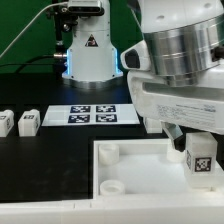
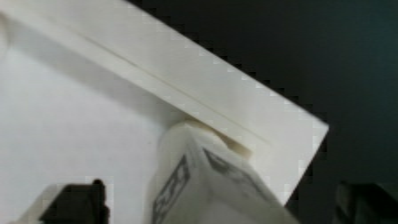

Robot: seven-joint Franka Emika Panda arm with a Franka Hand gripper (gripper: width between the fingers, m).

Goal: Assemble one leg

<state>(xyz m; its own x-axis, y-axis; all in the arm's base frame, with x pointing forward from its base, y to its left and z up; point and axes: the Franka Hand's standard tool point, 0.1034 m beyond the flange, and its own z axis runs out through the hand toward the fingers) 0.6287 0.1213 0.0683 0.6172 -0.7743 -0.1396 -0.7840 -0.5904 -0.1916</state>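
Leg stands at the white tray piece's corner under the gripper, grip or gap unreadable; seating step, next probably squaring over the socket, then twisting down.

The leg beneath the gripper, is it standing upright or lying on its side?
Upright: in the exterior view the leg stands taller than wide at a corner of the large white piece, tag facing the camera.
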